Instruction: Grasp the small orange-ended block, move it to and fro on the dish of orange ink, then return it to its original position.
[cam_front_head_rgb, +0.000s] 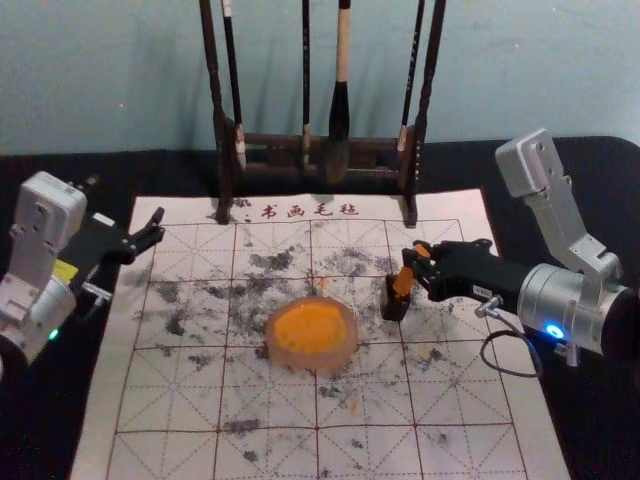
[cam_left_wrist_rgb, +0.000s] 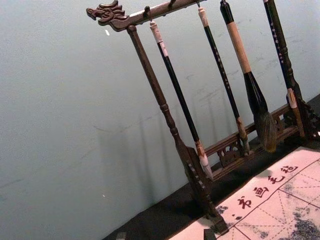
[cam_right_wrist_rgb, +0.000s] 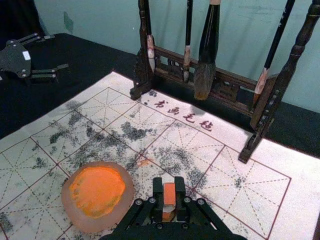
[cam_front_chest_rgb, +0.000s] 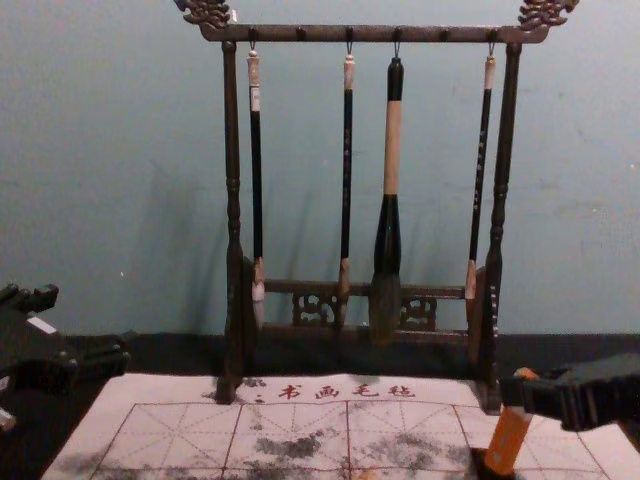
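My right gripper (cam_front_head_rgb: 424, 264) is at the right of the mat, and in the right wrist view the right gripper (cam_right_wrist_rgb: 169, 187) is shut on the orange block (cam_right_wrist_rgb: 169, 194). The orange block (cam_front_head_rgb: 403, 281) leans, its lower end at a small dark holder (cam_front_head_rgb: 394, 304); whether it sits inside cannot be told. In the chest view the block (cam_front_chest_rgb: 508, 441) tilts below the right gripper (cam_front_chest_rgb: 530, 392). A round pale dish (cam_front_head_rgb: 344, 352) of orange ink (cam_front_head_rgb: 309, 327) lies left of the holder. My left gripper (cam_front_head_rgb: 150, 236) is parked open beyond the mat's left edge; its fingertips edge into the left wrist view.
A dark wooden rack (cam_front_head_rgb: 270, 155) with several hanging brushes (cam_front_head_rgb: 340, 110) stands across the mat's back edge. The white gridded mat (cam_front_head_rgb: 180, 400), marked with dark ink smudges, lies on a black-covered table (cam_front_head_rgb: 600, 170).
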